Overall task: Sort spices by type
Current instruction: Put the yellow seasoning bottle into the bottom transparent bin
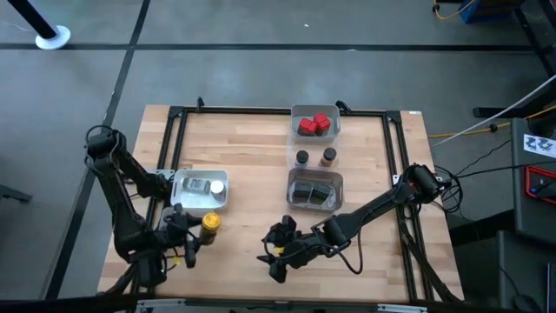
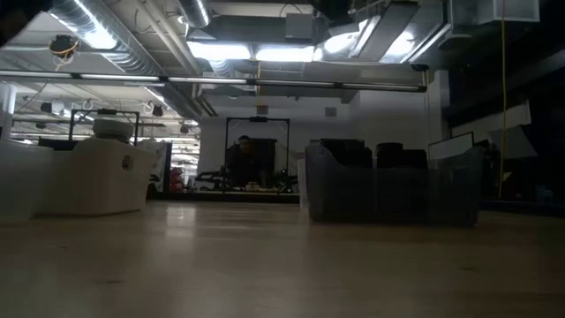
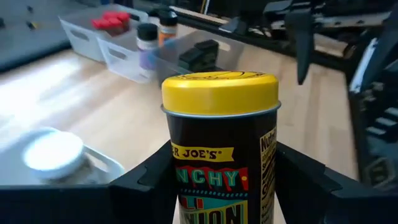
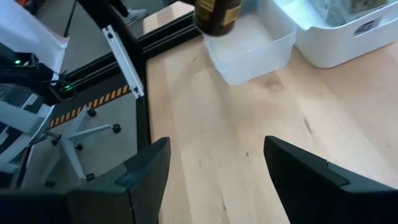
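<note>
A dark spice jar with a yellow lid (image 3: 219,93) (image 1: 210,223) sits between the fingers of my left gripper (image 1: 193,236) near the table's front left, just in front of a white tray (image 1: 178,202). That tray holds a silver-grey jar (image 1: 196,185) and a white-lidded one (image 1: 217,186). Mid-table stand three trays: one with red boxes (image 1: 314,124), one with a dark jar (image 1: 301,157) and an orange-brown jar (image 1: 328,156), and one with dark tins (image 1: 314,193). My right gripper (image 1: 276,254) (image 4: 214,180) stands open over bare wood at the front middle. My left gripper pinches the jar's dark labelled body (image 3: 217,186) between its two fingers (image 3: 146,190), below the yellow lid. The fingers come roughly level from the table's near left side. The jar stands about upright in the hold. Its base is out of frame, but it looks clear of the tabletop.
Black rails (image 1: 178,139) run along the table's left, far and right sides. Open wood (image 1: 248,165) lies between the left tray and the middle trays. The low view shows a white tray (image 2: 88,177) and a clear tray (image 2: 388,185), with a person far back in the room.
</note>
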Controlling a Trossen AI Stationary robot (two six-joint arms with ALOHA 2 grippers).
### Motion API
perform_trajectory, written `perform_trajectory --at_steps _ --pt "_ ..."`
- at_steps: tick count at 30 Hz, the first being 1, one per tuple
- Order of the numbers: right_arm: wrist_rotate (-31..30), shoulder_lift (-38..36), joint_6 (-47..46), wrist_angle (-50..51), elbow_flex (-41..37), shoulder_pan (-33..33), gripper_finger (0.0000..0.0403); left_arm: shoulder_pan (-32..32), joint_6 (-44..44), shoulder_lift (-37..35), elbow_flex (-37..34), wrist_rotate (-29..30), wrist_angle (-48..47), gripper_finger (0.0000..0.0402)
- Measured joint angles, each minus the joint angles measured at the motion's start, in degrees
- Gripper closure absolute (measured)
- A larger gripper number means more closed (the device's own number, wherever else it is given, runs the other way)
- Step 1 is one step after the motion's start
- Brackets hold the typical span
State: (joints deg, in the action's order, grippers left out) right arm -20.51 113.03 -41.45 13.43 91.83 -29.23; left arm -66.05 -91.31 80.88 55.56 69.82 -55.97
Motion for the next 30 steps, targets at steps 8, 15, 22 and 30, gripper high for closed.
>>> perform_trajectory --at_steps 8,15,22,30 --pt "-2.9 0.0 0.0 0.0 0.0 0.0 0.0143 0.3 -4.3 0.0 -7.2 0.9 -1.5 0.0206" --pt "-3.1 0.0 0.0 0.0 0.0 0.0 0.0143 -0.1 -11.2 0.1 -15.0 1.0 -0.8 0.0207" --pt "-3.1 0.0 0.2 0.0 0.0 0.0 0.0143 -0.3 -12.6 0.1 -18.6 0.4 0.0 0.0207" --pt "-6.8 0.0 3.0 0.0 0.0 0.0 0.0143 -0.3 -9.7 0.7 -22.4 0.1 7.9 0.0207"
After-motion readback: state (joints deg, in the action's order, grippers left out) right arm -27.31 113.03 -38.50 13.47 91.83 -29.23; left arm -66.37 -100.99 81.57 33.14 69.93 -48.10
